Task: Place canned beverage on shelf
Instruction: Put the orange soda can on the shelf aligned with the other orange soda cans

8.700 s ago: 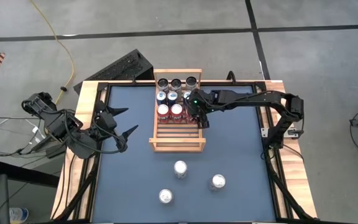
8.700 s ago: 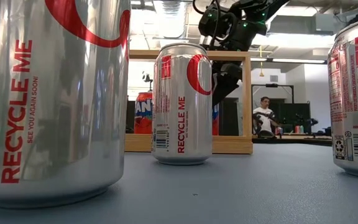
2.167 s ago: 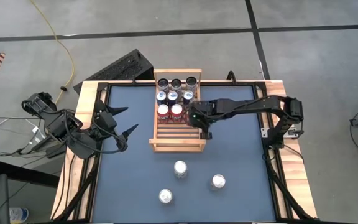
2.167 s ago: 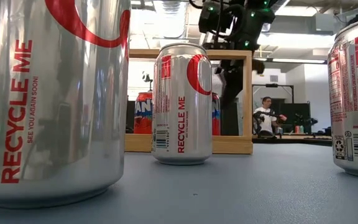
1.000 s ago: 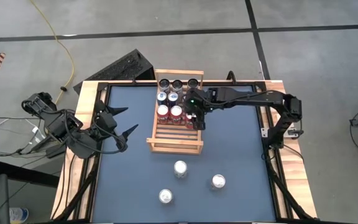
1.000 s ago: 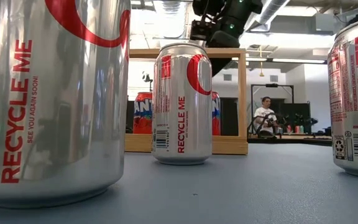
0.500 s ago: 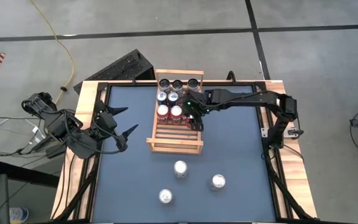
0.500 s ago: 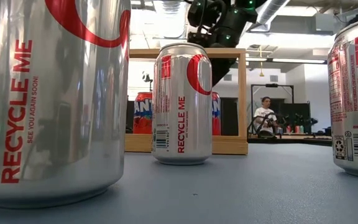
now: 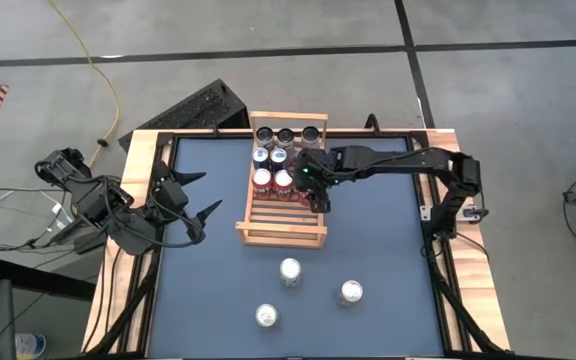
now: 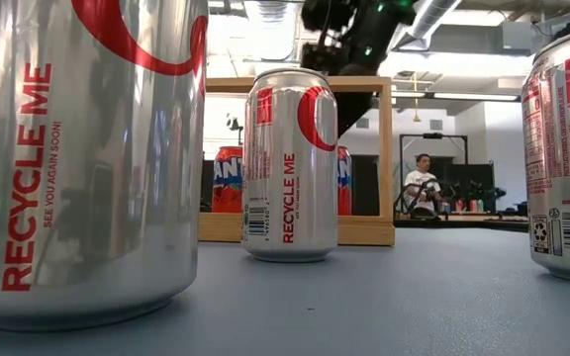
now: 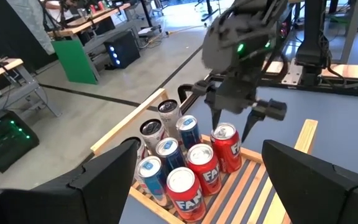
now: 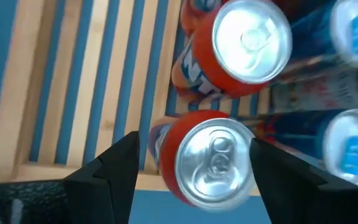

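Cans fill the shelf [image 9: 280, 215] back rows from above as the right gripper [image 9: 315, 197] hovers there; its wrist view shows spread fingers straddling a red can [image 12: 211, 160], seemingly not yet grasped, closing next.

Your overhead light is bright and even. Ceiling strips glare behind the nearest silver can [image 10: 87, 158], which blurs close up; the red can top [image 12: 213, 163] smears softly.
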You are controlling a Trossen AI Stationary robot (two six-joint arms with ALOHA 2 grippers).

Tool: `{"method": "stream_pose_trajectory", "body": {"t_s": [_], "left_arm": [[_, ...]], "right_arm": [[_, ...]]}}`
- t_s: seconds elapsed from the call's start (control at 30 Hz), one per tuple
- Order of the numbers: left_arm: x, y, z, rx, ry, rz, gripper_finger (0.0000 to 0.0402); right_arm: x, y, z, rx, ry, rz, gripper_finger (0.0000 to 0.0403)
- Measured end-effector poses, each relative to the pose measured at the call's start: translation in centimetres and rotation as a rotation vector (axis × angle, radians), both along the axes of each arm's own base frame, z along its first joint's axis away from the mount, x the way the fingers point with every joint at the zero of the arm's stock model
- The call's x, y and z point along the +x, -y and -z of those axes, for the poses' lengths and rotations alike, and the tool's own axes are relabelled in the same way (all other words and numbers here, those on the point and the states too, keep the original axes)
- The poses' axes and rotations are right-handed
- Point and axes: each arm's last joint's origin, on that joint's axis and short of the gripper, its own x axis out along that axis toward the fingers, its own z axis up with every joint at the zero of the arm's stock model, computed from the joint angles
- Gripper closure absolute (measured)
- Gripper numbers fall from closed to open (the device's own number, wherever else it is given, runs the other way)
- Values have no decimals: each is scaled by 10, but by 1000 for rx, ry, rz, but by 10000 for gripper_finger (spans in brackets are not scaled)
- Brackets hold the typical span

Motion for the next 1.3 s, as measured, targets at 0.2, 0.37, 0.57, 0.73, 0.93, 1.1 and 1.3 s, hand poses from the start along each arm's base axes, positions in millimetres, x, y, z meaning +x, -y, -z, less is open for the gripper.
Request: {"method": "stream_pose_trajectory", "body": {"t_s": [0.2,0.37,0.57,0.73,0.93,1.1,1.3], "left_arm": [[0,0,0,0,0,0,68],[0,0,0,0,0,0,68],[0,0,0,-4,2,0,68],[0,0,0,-5,3,-1,68],[0,0,0,-6,4,-1,68],[0,0,0,-6,4,-1,68],[0,0,0,-6,4,-1,68]], "right_arm": [[-2,-1,-6,-44,9,2,127],[-4,5,-6,-8,27,9,127],[-8,14,6,49,15,36,127],[-9,18,7,61,22,43,127],[-7,17,6,57,46,37,127],[-8,14,1,51,58,27,127],[-8,18,7,74,31,40,124]]}}
